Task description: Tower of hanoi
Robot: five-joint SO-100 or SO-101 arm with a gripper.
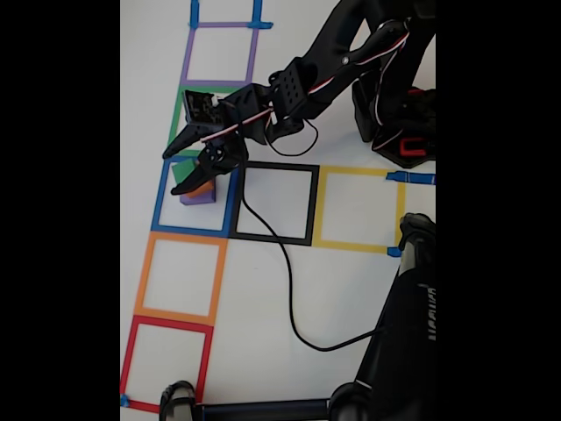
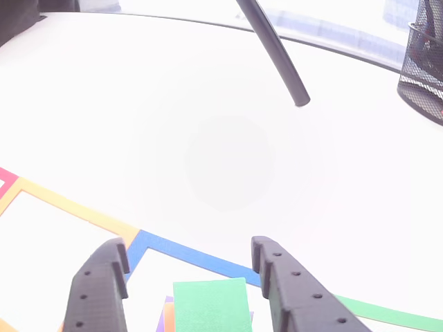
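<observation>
Green cube [image 2: 210, 304] atop orange cube [image 1: 203, 188] and purple cube [image 1: 198, 198]; black hand [image 2: 189, 266].

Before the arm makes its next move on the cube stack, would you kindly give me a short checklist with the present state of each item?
1. Gripper open: ok, fingers spread.
2. Green cube between the fingers: ok.
3. Fingers touching the green cube: cannot tell.
4. Stack inside the blue square: ok; purple cube sits within it, orange cube on top.
5. Cable clear of the stack: ok.
6. Red cube located: cannot tell.
</observation>
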